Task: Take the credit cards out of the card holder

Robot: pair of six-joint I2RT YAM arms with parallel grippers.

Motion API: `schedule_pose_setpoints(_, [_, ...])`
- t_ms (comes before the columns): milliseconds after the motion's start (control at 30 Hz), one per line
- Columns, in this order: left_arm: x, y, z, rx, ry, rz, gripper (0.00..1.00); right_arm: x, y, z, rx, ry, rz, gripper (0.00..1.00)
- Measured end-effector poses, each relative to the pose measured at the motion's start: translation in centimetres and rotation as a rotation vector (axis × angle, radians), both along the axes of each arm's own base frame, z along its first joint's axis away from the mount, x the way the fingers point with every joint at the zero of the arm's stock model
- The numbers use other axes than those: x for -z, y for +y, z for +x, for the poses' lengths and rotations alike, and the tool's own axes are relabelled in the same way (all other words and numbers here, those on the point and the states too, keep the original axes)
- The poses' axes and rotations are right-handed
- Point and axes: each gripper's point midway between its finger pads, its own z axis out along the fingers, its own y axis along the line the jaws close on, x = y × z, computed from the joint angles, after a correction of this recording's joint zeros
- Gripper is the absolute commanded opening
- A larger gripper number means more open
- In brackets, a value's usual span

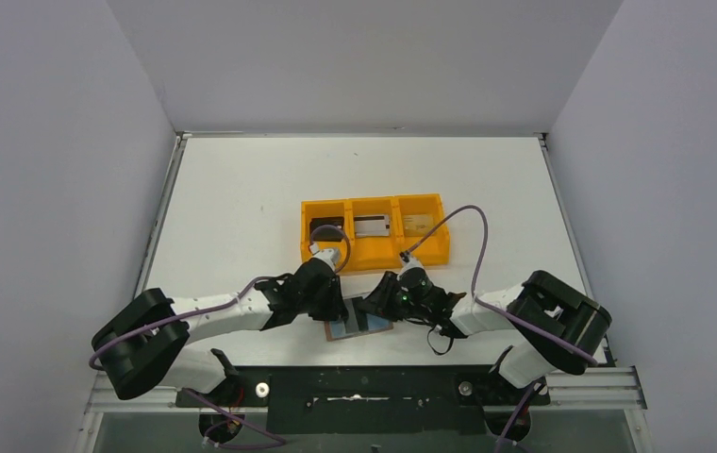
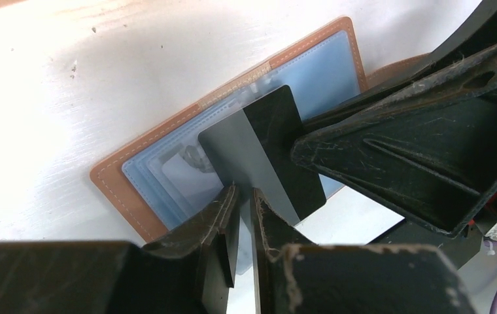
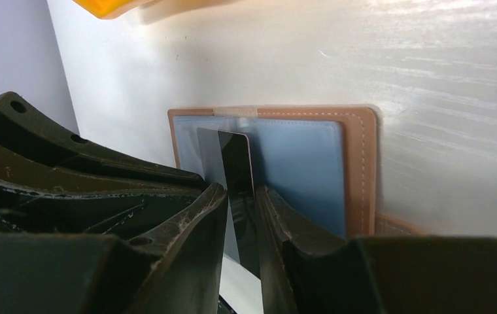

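The card holder [image 1: 359, 327] lies open on the table near the front edge, brown outside [image 2: 112, 190] and grey-blue inside [image 3: 298, 170]. A black credit card [image 2: 265, 150] lies tilted above it, between both grippers. My left gripper [image 2: 244, 191] is shut on the card's near edge. My right gripper [image 3: 241, 190] is open around the same card [image 3: 236, 170]; the card rests against one finger, with a gap to the other. In the top view the left gripper [image 1: 331, 302] and right gripper [image 1: 388, 297] meet over the holder. Three more credit cards lie in the tray: black [image 1: 326, 229], silvery [image 1: 374, 225], gold [image 1: 418, 223].
An orange three-compartment tray [image 1: 374, 257] stands just behind the grippers, mid-table. The right gripper's finger [image 2: 416, 150] fills the right of the left wrist view, close to the left fingers. The table's front edge is right in front of the holder.
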Motion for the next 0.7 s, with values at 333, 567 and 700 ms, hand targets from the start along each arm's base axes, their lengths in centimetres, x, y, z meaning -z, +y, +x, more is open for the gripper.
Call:
schedule_pose_setpoints(333, [0.1, 0.0, -0.2, -0.008, 0.003, -0.009, 0.09, 0.0, 0.1, -0.9, -0.023, 0.004, 0.103, 0.18])
schedule_pose_setpoints(567, [0.1, 0.0, -0.3, -0.007, 0.004, -0.009, 0.08, 0.2, 0.0, -1.7, -0.042, 0.013, 0.132, 0.05])
schedule_pose_setpoints(700, [0.1, 0.1, -0.3, -0.008, 0.003, -0.008, 0.07, 0.1, 0.0, -1.7, -0.038, 0.016, 0.133, 0.04])
